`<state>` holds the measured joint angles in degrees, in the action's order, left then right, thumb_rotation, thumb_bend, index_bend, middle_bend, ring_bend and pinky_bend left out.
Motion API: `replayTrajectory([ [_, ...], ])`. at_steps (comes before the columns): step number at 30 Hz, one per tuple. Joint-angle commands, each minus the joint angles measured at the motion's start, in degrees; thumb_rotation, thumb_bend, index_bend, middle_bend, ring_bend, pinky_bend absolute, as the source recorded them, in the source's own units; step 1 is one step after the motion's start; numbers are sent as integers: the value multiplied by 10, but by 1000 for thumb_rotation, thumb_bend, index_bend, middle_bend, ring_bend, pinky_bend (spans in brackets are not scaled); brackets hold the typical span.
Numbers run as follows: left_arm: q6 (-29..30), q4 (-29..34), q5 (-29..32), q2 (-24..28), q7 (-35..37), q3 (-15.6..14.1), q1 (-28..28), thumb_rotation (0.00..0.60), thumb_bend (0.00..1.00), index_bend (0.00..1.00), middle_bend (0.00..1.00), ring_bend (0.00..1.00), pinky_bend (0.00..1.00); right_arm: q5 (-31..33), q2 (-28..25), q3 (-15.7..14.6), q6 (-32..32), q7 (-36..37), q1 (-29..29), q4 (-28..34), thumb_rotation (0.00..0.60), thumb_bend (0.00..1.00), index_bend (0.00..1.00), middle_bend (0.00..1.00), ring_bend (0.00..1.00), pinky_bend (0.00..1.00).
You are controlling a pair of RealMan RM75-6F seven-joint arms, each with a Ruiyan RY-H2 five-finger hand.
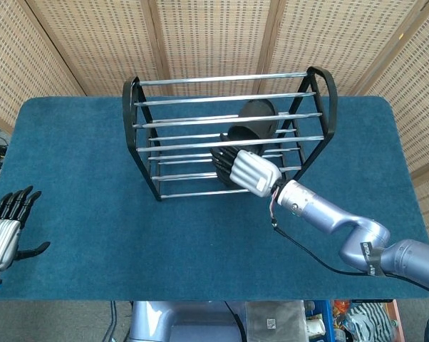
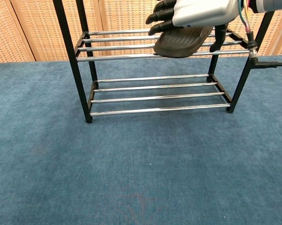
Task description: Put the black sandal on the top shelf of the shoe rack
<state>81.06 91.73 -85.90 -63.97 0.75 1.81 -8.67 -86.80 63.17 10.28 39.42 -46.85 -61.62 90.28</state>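
Observation:
The black sandal [image 1: 254, 117] sits within the black-framed shoe rack [image 1: 200, 80], right of its middle, with chrome bars crossing over it in the head view. In the chest view the sandal [image 2: 181, 42] lies almost flat, sole down, on the bars of the upper shelf shown there [image 2: 122, 57]. Whether that is the top shelf I cannot tell, since the posts run on out of frame. My right hand [image 1: 244, 171] grips the sandal from above at its near end [image 2: 202, 11]. My left hand [image 1: 4, 231] hovers open at the table's front left corner.
The rack stands mid-table on blue carpet [image 1: 79, 142], and its lower shelf [image 2: 155, 110] has nothing on it. Wicker screens [image 1: 214, 35] close off the back. A thin cable [image 1: 307, 253] hangs under my right forearm.

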Motion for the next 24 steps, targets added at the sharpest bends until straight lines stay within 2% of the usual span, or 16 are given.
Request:
replayTrajectory([
  [1,0,0,0,0,0,0,0,600,177,0,0,0,0,4,-10,-3,10,-16,10,23,600,79,0,0,0,0],
  [6,0,0,-2,0,0,-1,0,600,178,0,0,0,0,-44,-45,-28,65,-20,45,89,600,77,0,0,0,0],
  [11,6,2,-8,1,-1,-3,2,600,178,0,0,0,0,-125,-67,-66,142,31,92,104,600,48,0,0,0,0],
  [15,16,7,-19,1,-6,-7,6,600,178,0,0,0,0,-184,-66,-108,246,124,154,61,600,10,0,0,0,0],
  [17,20,8,-23,1,-9,-9,8,600,178,0,0,0,0,-192,-59,-121,288,163,182,34,600,0,0,0,0,0],
  [21,30,10,-34,0,-13,-13,12,600,178,0,0,0,0,-177,-38,-138,358,239,241,-14,600,0,0,0,0,0],
  [24,40,12,-43,-1,-18,-16,16,600,178,0,0,0,0,-131,-12,-146,413,305,306,-46,600,0,0,0,0,0],
])
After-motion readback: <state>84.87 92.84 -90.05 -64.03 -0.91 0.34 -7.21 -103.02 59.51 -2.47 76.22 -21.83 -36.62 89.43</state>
